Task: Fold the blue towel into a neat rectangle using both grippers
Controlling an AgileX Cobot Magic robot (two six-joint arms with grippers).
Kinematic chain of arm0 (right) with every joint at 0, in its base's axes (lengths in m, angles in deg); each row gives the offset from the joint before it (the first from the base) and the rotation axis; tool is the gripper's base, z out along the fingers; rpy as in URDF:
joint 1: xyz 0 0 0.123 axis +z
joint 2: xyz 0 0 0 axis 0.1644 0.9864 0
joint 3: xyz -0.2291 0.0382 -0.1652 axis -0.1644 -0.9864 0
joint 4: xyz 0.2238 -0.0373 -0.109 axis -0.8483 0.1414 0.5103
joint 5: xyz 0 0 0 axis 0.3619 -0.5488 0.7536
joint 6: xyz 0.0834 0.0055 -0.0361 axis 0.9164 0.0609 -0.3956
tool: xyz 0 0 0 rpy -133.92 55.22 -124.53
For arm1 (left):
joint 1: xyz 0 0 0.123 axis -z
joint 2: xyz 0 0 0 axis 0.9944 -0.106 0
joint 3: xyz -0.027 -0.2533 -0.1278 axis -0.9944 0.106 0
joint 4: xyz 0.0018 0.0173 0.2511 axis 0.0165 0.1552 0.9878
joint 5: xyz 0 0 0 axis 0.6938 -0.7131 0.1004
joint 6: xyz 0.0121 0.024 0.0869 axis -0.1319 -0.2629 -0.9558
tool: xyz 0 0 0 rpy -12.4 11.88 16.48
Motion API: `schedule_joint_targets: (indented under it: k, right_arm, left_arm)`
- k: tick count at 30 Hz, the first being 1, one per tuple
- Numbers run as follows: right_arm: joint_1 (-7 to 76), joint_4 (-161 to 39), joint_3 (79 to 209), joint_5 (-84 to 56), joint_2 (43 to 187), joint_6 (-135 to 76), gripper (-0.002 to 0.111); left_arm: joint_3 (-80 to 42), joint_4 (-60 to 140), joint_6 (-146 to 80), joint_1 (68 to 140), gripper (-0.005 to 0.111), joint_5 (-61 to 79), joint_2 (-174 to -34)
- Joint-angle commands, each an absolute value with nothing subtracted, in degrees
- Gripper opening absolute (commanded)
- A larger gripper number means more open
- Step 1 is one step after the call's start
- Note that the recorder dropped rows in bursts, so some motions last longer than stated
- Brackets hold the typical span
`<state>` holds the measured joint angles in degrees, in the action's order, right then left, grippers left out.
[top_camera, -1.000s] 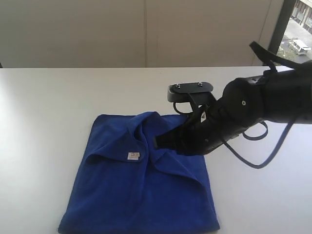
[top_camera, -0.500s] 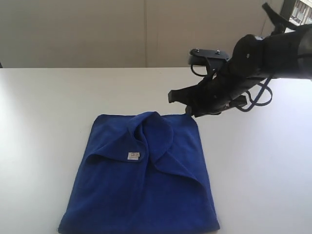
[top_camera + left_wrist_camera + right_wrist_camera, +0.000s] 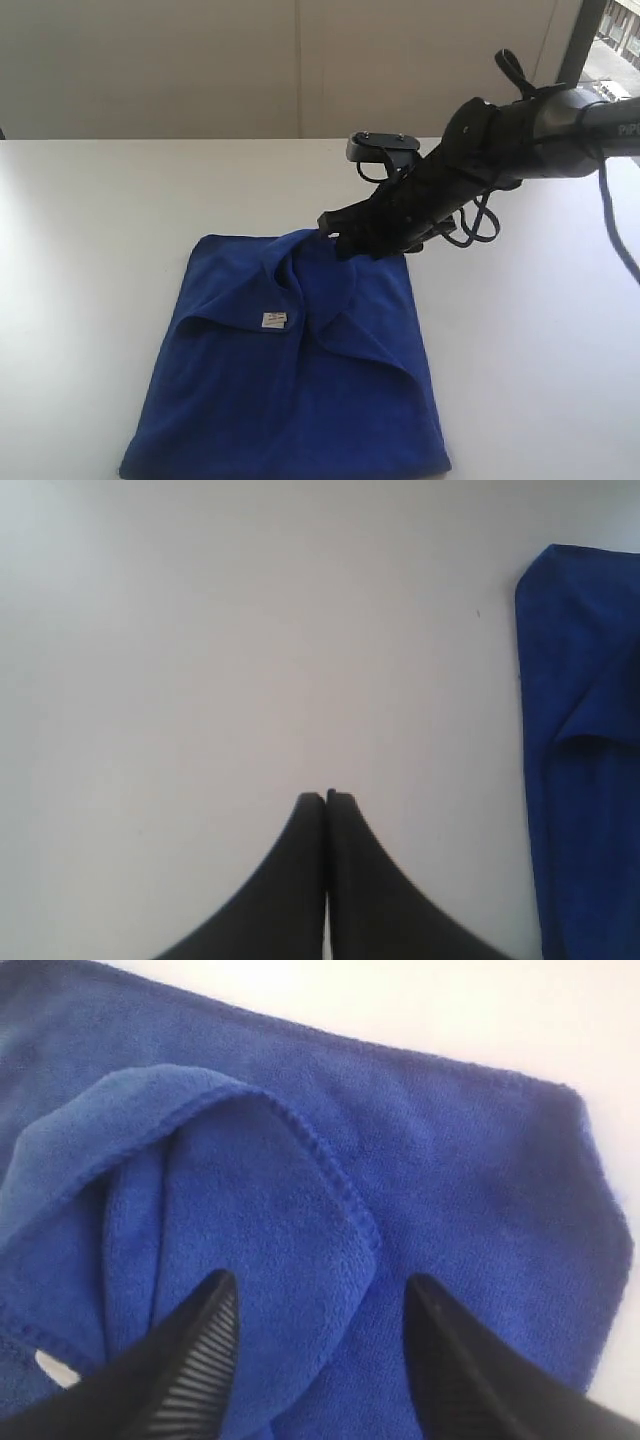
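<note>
The blue towel (image 3: 290, 370) lies on the white table, roughly square, with a rounded flap folded over its far part and a small white tag (image 3: 274, 320) showing. My right gripper (image 3: 335, 232) hangs just above the towel's far edge by the flap; in the right wrist view it (image 3: 318, 1295) stands open, its jaws wide apart over the flap's hemmed edge (image 3: 340, 1195), holding nothing. My left gripper (image 3: 326, 798) is shut and empty over bare table, with the blue towel (image 3: 580, 760) off to one side. The left arm does not show in the exterior view.
The white table (image 3: 100, 200) stretches all around the towel. A pale wall stands behind its far edge, and a window (image 3: 610, 60) shows at the far right. Black cables (image 3: 480, 225) loop under the right arm.
My right gripper rose and drew back, then came down again to the far edge and opened wide. The towel has stayed as it lay.
</note>
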<state>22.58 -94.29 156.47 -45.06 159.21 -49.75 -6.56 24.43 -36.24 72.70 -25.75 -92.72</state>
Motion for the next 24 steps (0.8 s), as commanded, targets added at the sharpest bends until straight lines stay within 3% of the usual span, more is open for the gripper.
schedule_joint_targets:
  k: [1,10,12,18,24]
  right_arm:
    - [22.3,-96.76,157.07,-44.55,160.99,-50.88,0.05]
    - [22.79,-99.06,157.07,-45.84,162.9,-51.49,0.048]
    - [22.79,-99.15,157.07,-45.95,162.9,-51.49,0.041]
    - [22.79,-99.15,157.07,-46.56,162.9,-51.49,0.003]
    - [22.69,-99.15,157.46,-46.46,162.02,-51.38,0.0]
  left_arm:
    - [-6.45,23.98,-36.38,72.66,0.0,-26.39,-92.18]
    - [-6.45,23.98,-36.38,72.66,0.0,-26.39,-92.18]
    - [-6.45,23.98,-36.38,72.66,0.0,-26.39,-92.18]
    - [-6.45,23.98,-36.38,72.66,0.0,-26.39,-92.18]
    - [-6.45,23.98,-36.38,72.66,0.0,-26.39,-92.18]
